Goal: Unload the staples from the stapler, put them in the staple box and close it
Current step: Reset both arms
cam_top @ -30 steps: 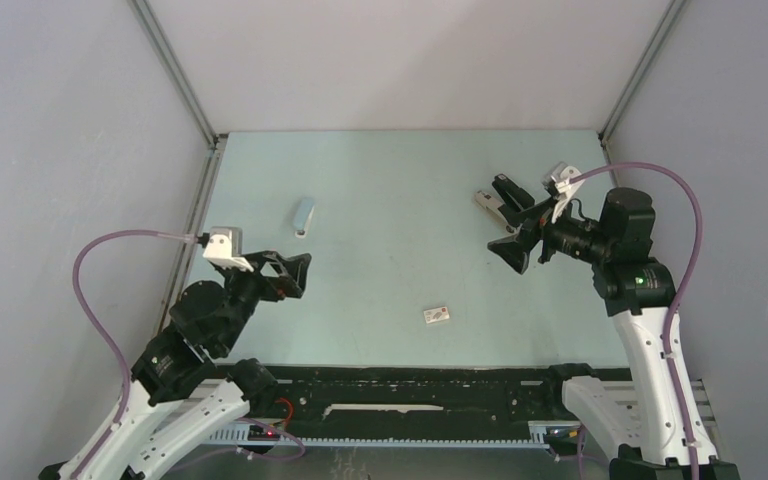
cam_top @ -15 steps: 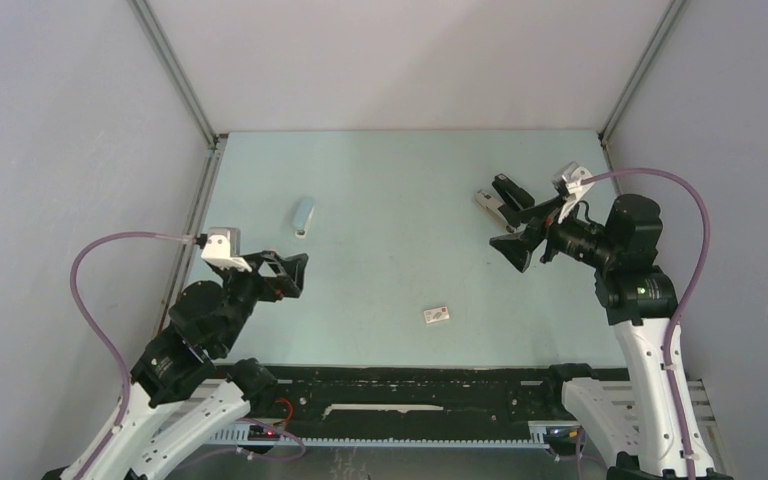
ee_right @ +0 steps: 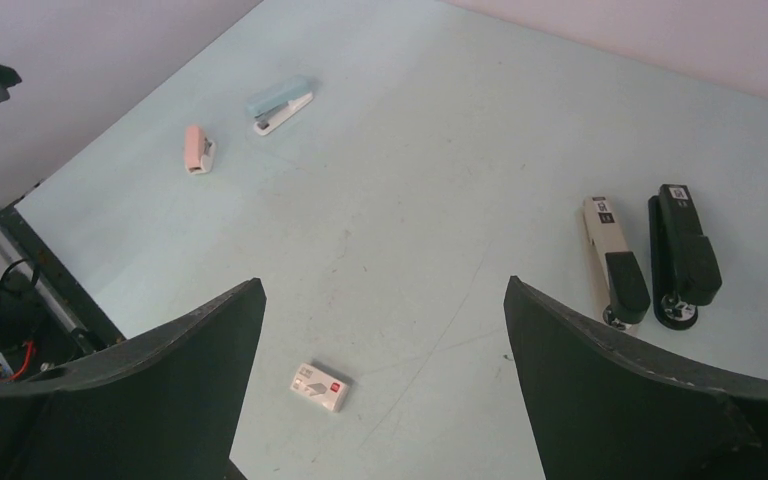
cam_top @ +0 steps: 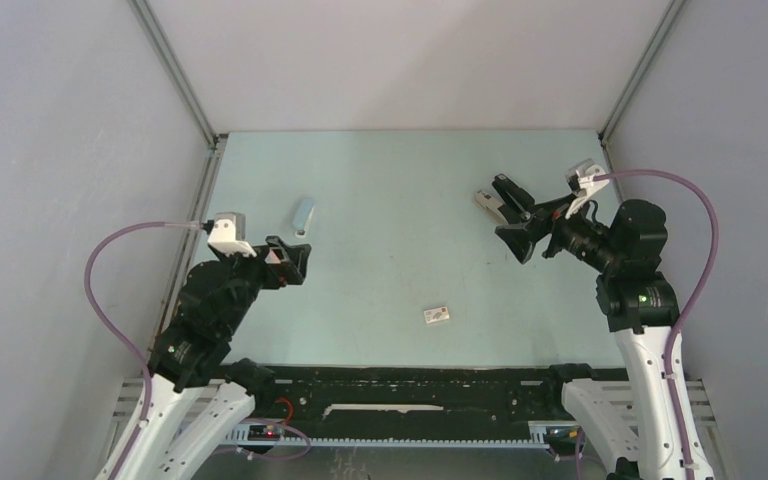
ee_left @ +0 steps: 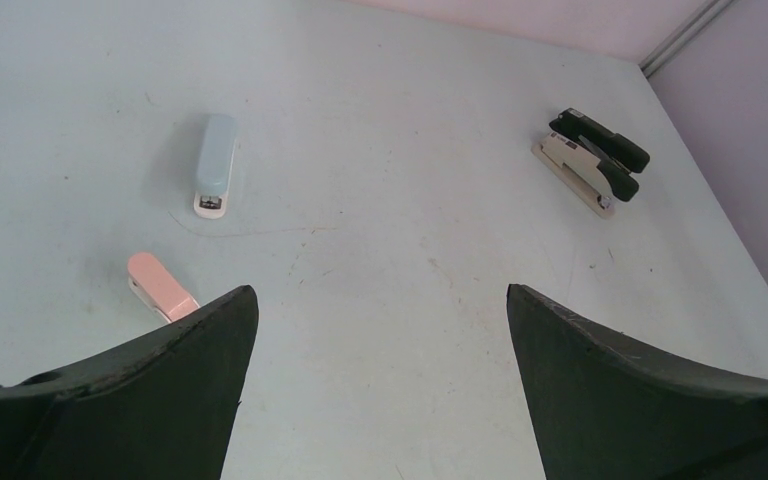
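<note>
No loose staples show in any view. Two staplers lie side by side at the far right, one beige with a black top (cam_top: 487, 201) and one all black (cam_top: 509, 188). Both show in the right wrist view, beige (ee_right: 610, 262) and black (ee_right: 682, 248), and in the left wrist view, beige (ee_left: 575, 173) and black (ee_left: 601, 142). My right gripper (cam_top: 521, 234) is open and empty, raised just in front of them. My left gripper (cam_top: 297, 263) is open and empty at the near left. Each wrist view shows its own gripper, left (ee_left: 380, 292) and right (ee_right: 383, 284), with spread jaws over bare table.
A light blue stapler (cam_top: 303, 213) lies at the left, also in the left wrist view (ee_left: 214, 176). A small pink stapler (ee_left: 160, 297) lies nearer to my left gripper; my arm hides it from above. A small white box (cam_top: 437, 314) lies near the middle front.
My right gripper has moved up and away, closer to the two staplers at the far right. My left arm has shifted slightly forward. Nothing on the table has moved.
</note>
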### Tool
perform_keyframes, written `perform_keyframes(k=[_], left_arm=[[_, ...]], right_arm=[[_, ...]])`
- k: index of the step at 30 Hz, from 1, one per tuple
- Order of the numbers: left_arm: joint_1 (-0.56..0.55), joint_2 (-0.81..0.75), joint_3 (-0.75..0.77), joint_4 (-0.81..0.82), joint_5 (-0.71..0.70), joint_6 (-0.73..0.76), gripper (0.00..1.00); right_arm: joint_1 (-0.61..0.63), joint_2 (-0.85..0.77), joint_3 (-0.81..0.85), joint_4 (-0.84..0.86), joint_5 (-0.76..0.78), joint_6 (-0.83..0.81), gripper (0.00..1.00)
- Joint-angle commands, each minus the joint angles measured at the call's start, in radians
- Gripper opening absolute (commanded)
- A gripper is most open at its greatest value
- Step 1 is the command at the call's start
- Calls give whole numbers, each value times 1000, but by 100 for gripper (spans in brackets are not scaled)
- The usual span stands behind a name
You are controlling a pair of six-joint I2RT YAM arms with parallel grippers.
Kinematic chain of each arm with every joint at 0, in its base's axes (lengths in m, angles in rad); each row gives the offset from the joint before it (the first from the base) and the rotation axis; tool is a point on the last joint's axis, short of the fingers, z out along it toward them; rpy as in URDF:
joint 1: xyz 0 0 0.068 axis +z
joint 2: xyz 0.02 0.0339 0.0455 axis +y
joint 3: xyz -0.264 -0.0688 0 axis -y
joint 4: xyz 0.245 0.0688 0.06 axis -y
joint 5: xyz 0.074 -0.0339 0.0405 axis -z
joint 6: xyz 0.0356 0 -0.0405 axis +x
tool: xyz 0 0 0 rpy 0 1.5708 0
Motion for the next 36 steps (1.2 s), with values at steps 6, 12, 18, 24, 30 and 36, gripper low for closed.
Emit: perform_keyframes(k=[6, 12, 18, 24, 30, 36], left_arm=[[46, 14, -15, 59, 118, 6, 100], [48, 6, -19, 67, 137, 10, 100], [49, 1, -21, 66, 133, 13, 100], [50, -4, -25, 64, 128, 16, 100], [50, -4, -24, 64, 131, 17, 100], [51, -5, -25, 64, 134, 18, 100]], right_arm=[[0, -12, -7, 58, 55, 54, 100], [4, -13, -18, 63, 44, 51, 100], [15, -14, -19, 63, 50, 49, 100], [18, -21, -23, 67, 57, 55, 100], [19, -20, -23, 66, 65, 62, 100], [22, -17, -23, 67, 73, 59, 100]])
